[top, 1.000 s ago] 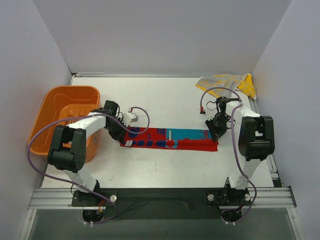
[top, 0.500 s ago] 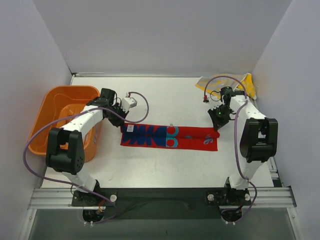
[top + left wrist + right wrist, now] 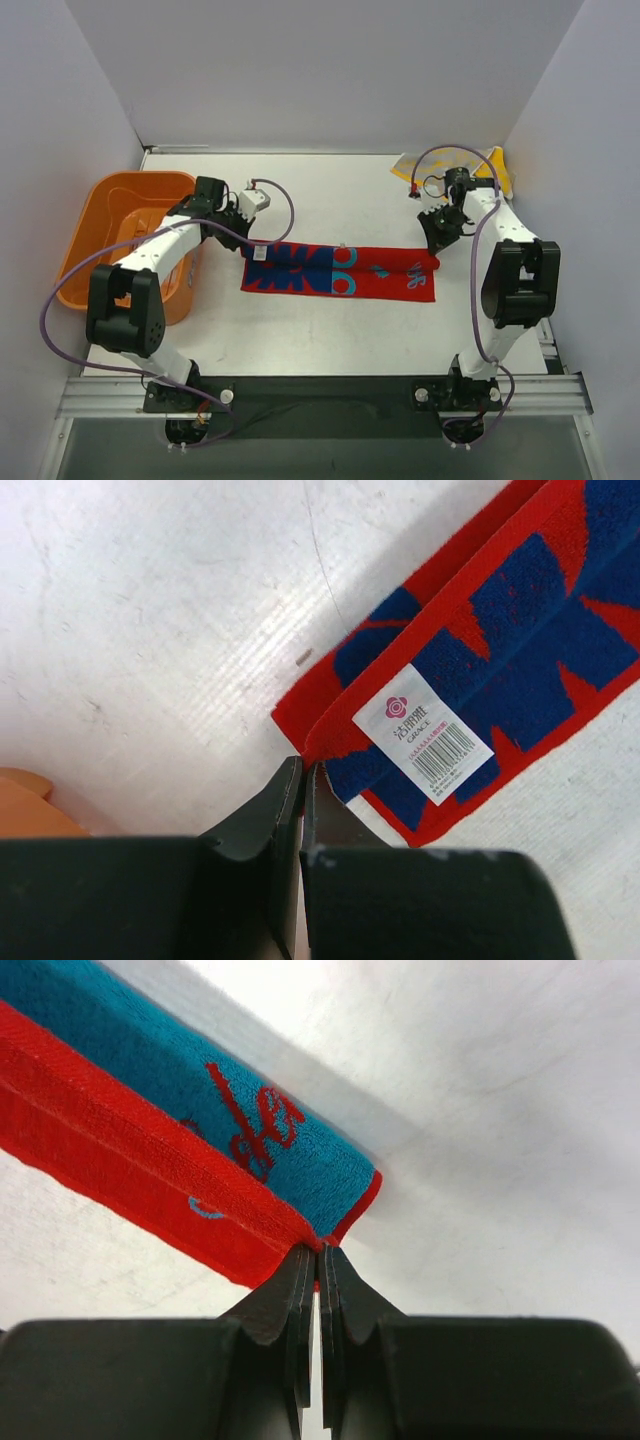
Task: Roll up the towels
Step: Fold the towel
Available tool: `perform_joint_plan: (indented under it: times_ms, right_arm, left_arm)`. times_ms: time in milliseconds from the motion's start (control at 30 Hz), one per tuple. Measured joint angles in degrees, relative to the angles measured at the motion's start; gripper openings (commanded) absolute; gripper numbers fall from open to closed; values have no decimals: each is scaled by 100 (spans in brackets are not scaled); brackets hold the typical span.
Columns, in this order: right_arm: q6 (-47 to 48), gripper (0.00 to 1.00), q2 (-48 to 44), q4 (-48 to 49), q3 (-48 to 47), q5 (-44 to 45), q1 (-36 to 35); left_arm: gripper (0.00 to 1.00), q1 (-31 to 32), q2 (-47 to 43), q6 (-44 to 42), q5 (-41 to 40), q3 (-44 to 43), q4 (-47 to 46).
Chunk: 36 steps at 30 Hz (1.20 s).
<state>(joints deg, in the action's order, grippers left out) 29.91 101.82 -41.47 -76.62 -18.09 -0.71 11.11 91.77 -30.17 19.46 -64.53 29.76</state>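
The red and turquoise towel [image 3: 370, 280] lies as a long folded strip across the table's middle, with dark blue shapes at its left end. My left gripper [image 3: 247, 243] is shut on its far left corner; in the left wrist view [image 3: 305, 770] the towel [image 3: 500, 660] shows a white label [image 3: 425, 735]. My right gripper [image 3: 432, 257] is shut on the far right corner; in the right wrist view [image 3: 320, 1250] the corner of the towel [image 3: 200, 1120] is lifted, turquoise side showing. The yellow towel [image 3: 490, 168] lies crumpled at the back right.
An orange plastic tub [image 3: 110, 210] stands at the left edge, right beside the left arm. White walls close in the back and both sides. A purple cable loops over each arm.
Both grippers have moved toward the back wall with the towel's far corners in them. The towel's upper layer has been lifted and drawn back over the turquoise layer.
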Motion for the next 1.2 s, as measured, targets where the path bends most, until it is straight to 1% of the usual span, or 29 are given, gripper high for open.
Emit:
perform_joint_plan:
  times_ms: [200,333,433,700,900,1200]
  right_arm:
    - [-31,0,24,44,-699,-22,87]
    - [-50,0,24,98,-739,-42,151]
    - [-48,0,22,103,-522,-63,153]
    - [13,0,-4,68,262,-118,140]
    - [109,0,-107,55,518,-151,136]
    - [164,0,9,129,673,-146,101]
  left_arm:
    - [0,-2,216,129,0,-564,-299]
    - [0,-2,234,138,20,-625,-457]
    - [0,-4,225,83,44,-481,-487]
    - [0,-4,-74,-170,98,315,-380]
    - [0,-4,-273,-337,162,619,-350]
    - [0,-4,-258,-358,184,826,-345]
